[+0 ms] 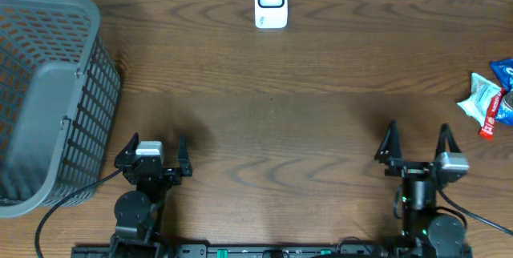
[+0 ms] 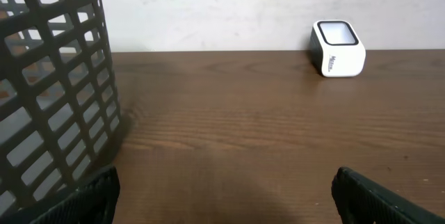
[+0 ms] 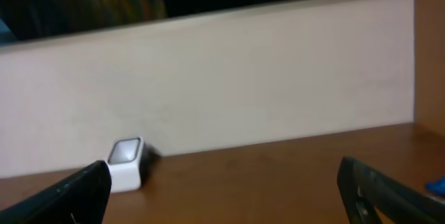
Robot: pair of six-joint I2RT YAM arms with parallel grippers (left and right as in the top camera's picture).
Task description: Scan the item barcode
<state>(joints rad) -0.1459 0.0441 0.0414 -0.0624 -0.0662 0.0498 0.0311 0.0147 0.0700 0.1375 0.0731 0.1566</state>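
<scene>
The white barcode scanner (image 1: 271, 2) stands at the table's far edge, centre, and also shows in the left wrist view (image 2: 337, 48) and the right wrist view (image 3: 126, 163). The item, a small pile of blue, white and red snack packets (image 1: 489, 98), lies at the right edge; a blue corner of it (image 3: 437, 186) peeks into the right wrist view. My left gripper (image 1: 157, 140) (image 2: 226, 203) is open and holds nothing, near the front left. My right gripper (image 1: 418, 130) (image 3: 226, 196) is open too, left of and nearer than the packets.
A grey plastic lattice basket (image 1: 48, 98) (image 2: 49, 92) fills the left side, close beside my left gripper. A pale wall runs behind the brown wooden table (image 1: 272, 106).
</scene>
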